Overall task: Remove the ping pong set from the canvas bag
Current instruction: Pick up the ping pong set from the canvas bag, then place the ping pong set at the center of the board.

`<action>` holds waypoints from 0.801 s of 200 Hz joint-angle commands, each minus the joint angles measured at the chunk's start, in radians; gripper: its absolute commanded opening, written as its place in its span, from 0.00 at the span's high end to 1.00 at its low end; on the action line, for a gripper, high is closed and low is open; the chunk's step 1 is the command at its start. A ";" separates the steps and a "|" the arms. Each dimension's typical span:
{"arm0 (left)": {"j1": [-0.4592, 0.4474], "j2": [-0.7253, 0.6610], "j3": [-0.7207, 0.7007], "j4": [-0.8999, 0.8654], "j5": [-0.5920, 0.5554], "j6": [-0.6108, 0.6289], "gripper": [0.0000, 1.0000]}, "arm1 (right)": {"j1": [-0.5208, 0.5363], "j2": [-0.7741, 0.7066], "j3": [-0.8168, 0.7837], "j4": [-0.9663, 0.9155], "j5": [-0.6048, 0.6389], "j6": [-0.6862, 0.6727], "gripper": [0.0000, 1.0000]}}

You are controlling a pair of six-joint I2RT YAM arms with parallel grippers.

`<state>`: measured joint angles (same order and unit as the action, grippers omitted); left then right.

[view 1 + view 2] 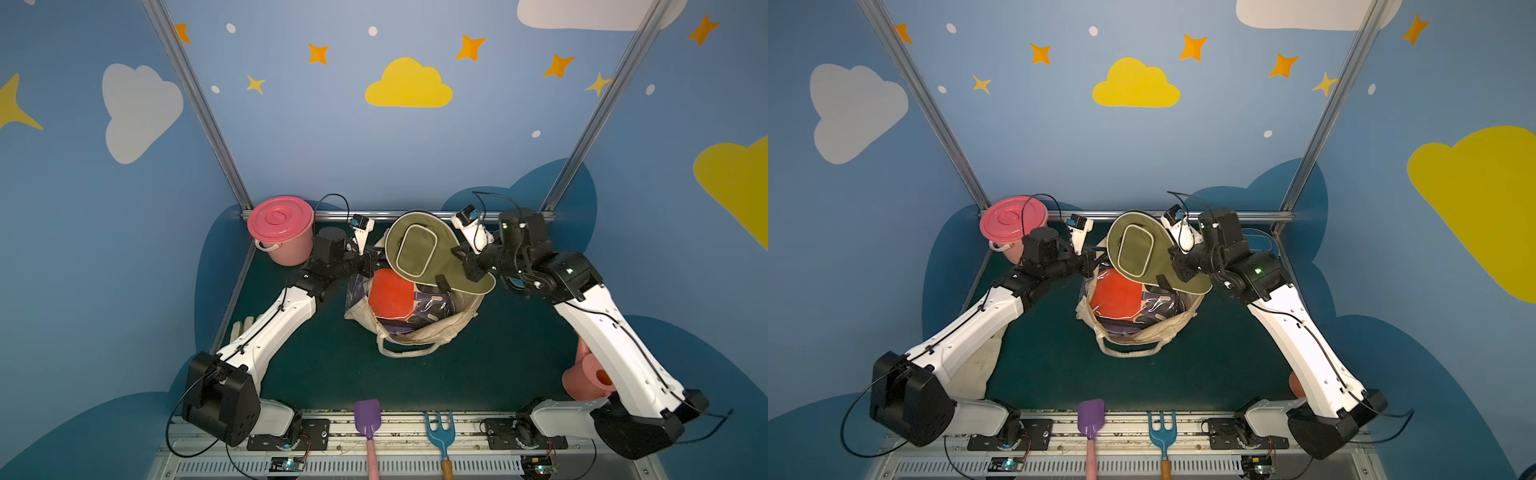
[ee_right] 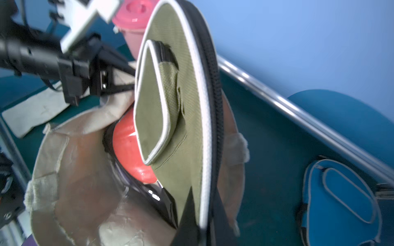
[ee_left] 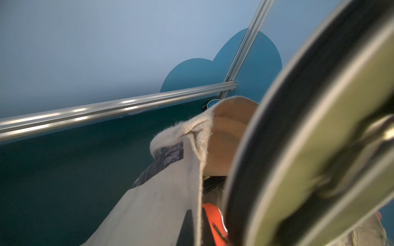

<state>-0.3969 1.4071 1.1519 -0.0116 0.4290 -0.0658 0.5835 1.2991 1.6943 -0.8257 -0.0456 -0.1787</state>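
An olive-green, paddle-shaped fabric zip cover point(image 1: 419, 249), edged with white piping and a black zip and carrying a stitched front pocket, is being held tilted above the mouth of the large floppy cream canvas bag point(image 1: 432, 330), with its round head turned toward the far rail. It is being gripped at its narrow handle end by the right pincer point(image 1: 471, 266), which is clamped on it, probably so that the broad head is being kept free of the rim. The bag's far rim is being pinched by the left pincer point(image 1: 365, 261), closed on the cloth, seemingly so that the soft bag is being steadied and held open. A red paddle in clear wrapping point(image 1: 390, 293) and a dark purple piece point(image 1: 430, 305) are lying inside the bag. A blue paddle-shaped cover point(image 2: 341, 202) is lying on the dark green tabletop point(image 1: 415, 382) near the rail.
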 commanded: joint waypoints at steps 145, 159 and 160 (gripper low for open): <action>0.000 -0.014 0.002 -0.006 0.030 -0.008 0.96 | -0.495 -0.336 -0.151 -0.173 0.220 0.322 1.00; 0.000 -0.013 -0.003 0.004 0.036 -0.010 0.96 | -0.577 -0.356 -0.231 -0.170 0.132 0.362 1.00; 0.001 -0.014 -0.003 0.005 0.035 -0.011 0.96 | -0.583 -0.357 -0.239 -0.169 0.125 0.366 1.00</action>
<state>-0.3965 1.4158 1.1591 -0.0257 0.4274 -0.0673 0.0978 0.9577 1.5570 -0.9829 0.2291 0.0837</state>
